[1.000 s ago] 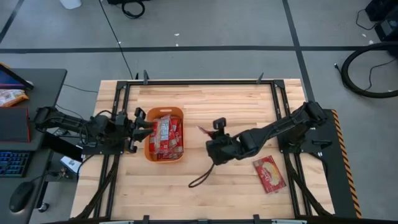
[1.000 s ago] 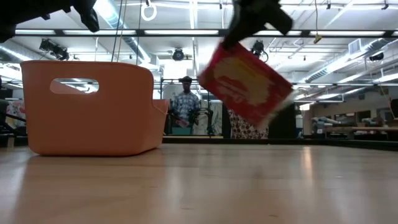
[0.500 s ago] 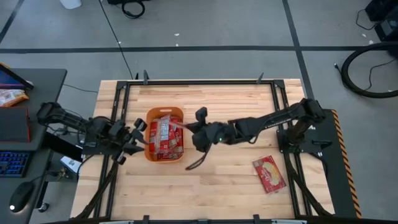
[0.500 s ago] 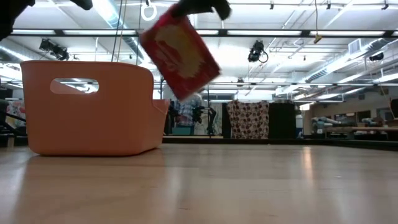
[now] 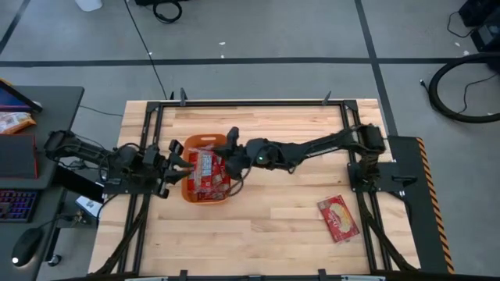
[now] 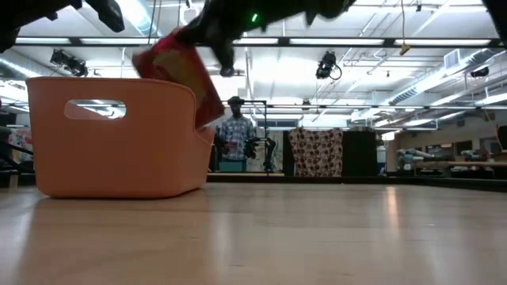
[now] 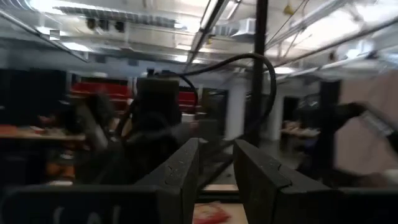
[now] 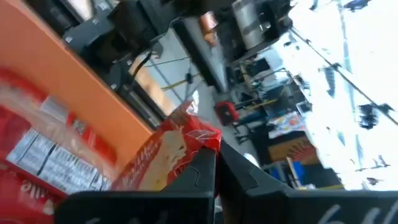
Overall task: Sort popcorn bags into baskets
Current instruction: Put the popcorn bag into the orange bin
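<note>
The orange basket (image 5: 189, 190) stands left of the table's middle, with several red popcorn bags (image 5: 205, 170) lying in it. My right gripper (image 5: 232, 156) reaches across from the right. It is shut on one more red bag (image 6: 178, 75), tilted above the basket's right rim (image 6: 194, 93). Another bag (image 5: 337, 217) lies flat on the table near the right edge. My left gripper (image 5: 173, 162) hovers at the basket's left end, its fingers (image 7: 186, 171) a little apart, with nothing shown between them. My right gripper pinches the red bag between its two fingers at the upper edge (image 8: 198, 138), coming from the table's right side and slanting down. The bag hangs tilted below the fingers, lifted clear, with its lower corner (image 6: 210, 119) beside the basket's right rim.
The wooden table (image 5: 273, 234) has a black frame along its edges. Bare wood lies right of and in front of the basket. A desk with a keyboard (image 5: 16, 204) stands left of the table. A person (image 6: 235, 134) stands far off in the room behind.
My right gripper has carried the red bag from the table's middle toward the left edge, up to the basket's right rim, and the bag has tipped over as it went. My left gripper swung back a little, then returned to the basket's left end.
</note>
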`<state>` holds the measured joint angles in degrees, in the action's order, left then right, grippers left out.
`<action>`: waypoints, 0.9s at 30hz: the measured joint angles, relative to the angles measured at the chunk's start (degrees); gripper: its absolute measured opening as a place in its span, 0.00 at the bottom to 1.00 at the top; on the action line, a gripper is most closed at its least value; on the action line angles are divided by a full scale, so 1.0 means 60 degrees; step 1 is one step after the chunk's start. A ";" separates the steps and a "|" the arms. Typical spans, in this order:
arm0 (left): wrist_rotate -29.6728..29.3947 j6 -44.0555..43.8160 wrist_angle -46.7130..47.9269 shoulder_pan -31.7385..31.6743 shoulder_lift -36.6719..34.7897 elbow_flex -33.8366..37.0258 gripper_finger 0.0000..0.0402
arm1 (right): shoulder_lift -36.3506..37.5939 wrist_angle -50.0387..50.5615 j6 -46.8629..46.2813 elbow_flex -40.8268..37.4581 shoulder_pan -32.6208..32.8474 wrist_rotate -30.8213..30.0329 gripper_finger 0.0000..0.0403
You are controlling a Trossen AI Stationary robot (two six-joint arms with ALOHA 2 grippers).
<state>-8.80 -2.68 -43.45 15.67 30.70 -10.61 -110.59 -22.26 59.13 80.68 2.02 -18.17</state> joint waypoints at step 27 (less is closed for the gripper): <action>-0.0276 0.1909 -0.0373 -0.0081 0.0004 0.0000 0.26 | -0.1841 0.0304 -0.2090 0.0000 -0.0033 0.4696 0.21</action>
<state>-10.46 8.78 -45.69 15.18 30.72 -10.61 -121.64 -20.44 46.59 80.68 1.82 10.01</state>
